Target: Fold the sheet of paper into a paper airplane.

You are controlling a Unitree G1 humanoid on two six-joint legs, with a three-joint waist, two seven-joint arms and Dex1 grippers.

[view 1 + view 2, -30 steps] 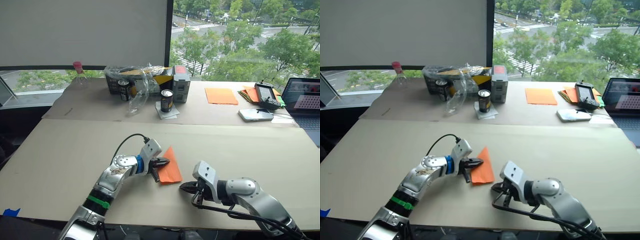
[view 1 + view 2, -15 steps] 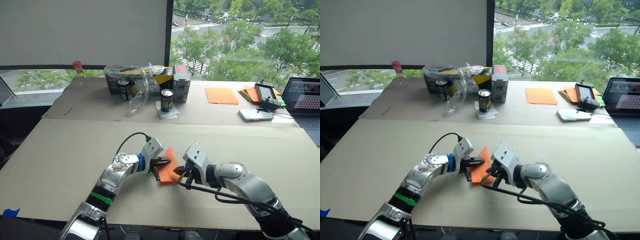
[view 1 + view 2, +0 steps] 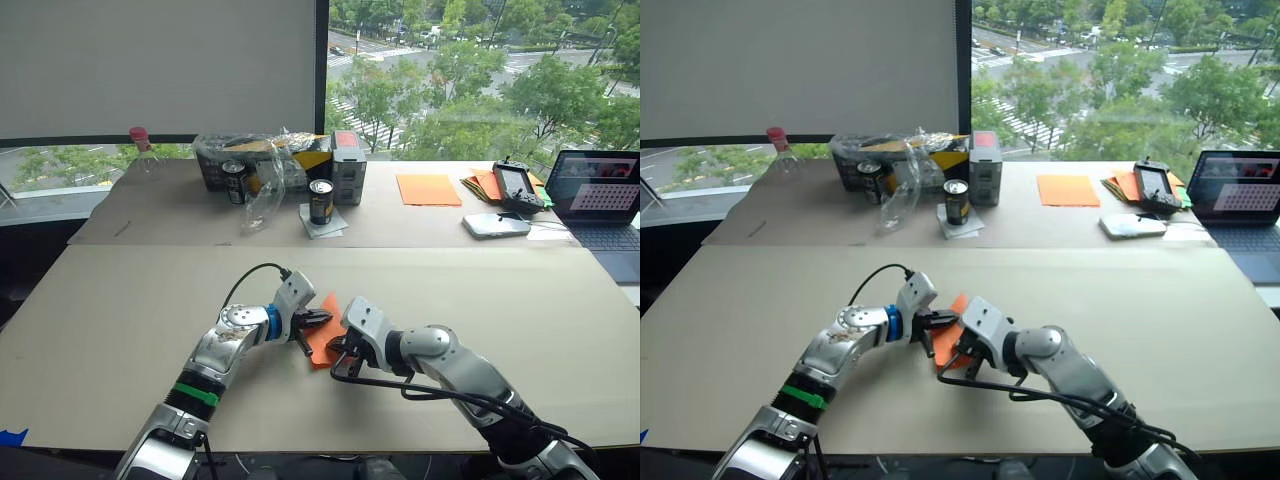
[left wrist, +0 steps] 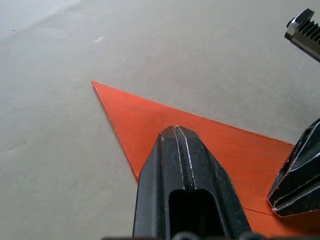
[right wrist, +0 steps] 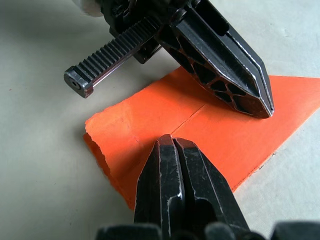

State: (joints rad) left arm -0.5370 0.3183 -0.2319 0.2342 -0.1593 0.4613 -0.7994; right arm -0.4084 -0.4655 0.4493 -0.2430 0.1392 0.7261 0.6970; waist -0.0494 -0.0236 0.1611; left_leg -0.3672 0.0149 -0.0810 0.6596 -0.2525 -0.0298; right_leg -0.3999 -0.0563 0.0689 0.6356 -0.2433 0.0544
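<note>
Orange folded wedge, the sheet of paper (image 3: 324, 333): lies flat on the near cardboard-covered surface (image 3: 120, 300), pointed tip away from the robot, wide end ragged and layered, one crease line across it.

Left gripper (image 3: 318, 321): reaches in from the robot's left; both black fingers (image 4: 184, 170) pressed together with no gap, tips resting on top of the paper near its middle. Nothing is gripped between them.

Right gripper (image 3: 338, 350): reaches in from the robot's right, at the paper's near, wide end; fingers (image 5: 175, 170) likewise drawn tight together, tips down on the paper just short of the crease. The two grippers sit just beside each other, the paper under both.

Far strip of the surface, well apart from the paper:
- smooth orange sheet (image 3: 427, 189), flat.
- stack of orange and green sheets (image 3: 485, 186), with a black handheld device (image 3: 513, 187) on it.
- white phone-like slab (image 3: 496, 224).
- open laptop (image 3: 600, 200), at the right edge.
- two dark cans (image 3: 320, 201), boxes and crumpled clear plastic (image 3: 262, 185).
- bottle with a red cap (image 3: 142, 150).
</note>
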